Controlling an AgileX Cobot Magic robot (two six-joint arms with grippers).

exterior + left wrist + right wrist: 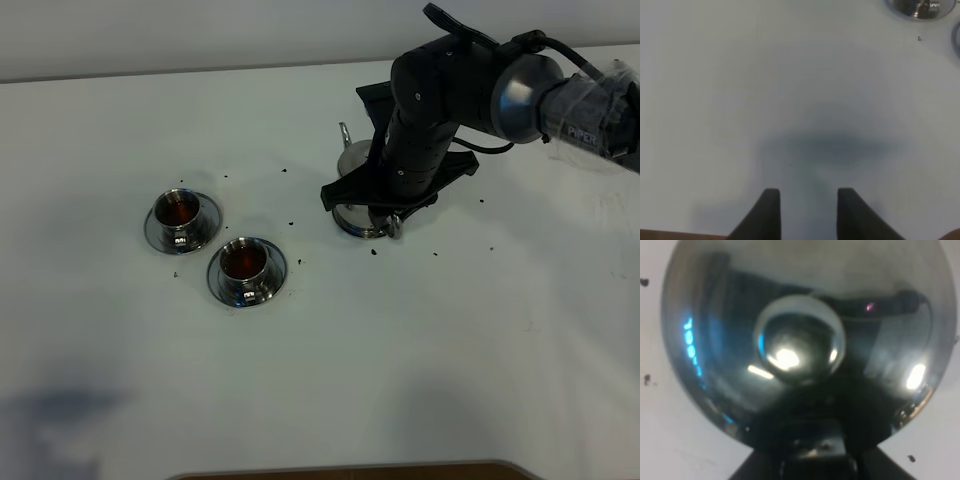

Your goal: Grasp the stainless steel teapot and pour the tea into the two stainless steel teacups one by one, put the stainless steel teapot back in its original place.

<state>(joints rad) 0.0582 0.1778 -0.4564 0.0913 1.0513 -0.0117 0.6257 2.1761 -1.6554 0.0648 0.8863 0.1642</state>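
The stainless steel teapot (352,160) stands upright on the table, mostly hidden under my right arm. Its spout (345,134) points to the far side. In the right wrist view its lid and knob (799,342) fill the picture. My right gripper (815,456) sits at the pot's handle side and looks shut on the handle; it also shows in the exterior high view (388,215). Two steel teacups on saucers, the left one (180,211) and the nearer one (243,262), hold reddish-brown tea. My left gripper (807,210) is open and empty over bare table.
Small dark crumbs (373,251) lie scattered on the white table around the teapot and cups. One cup's saucer (920,7) shows at the edge of the left wrist view. The table's front edge (350,470) runs along the bottom.
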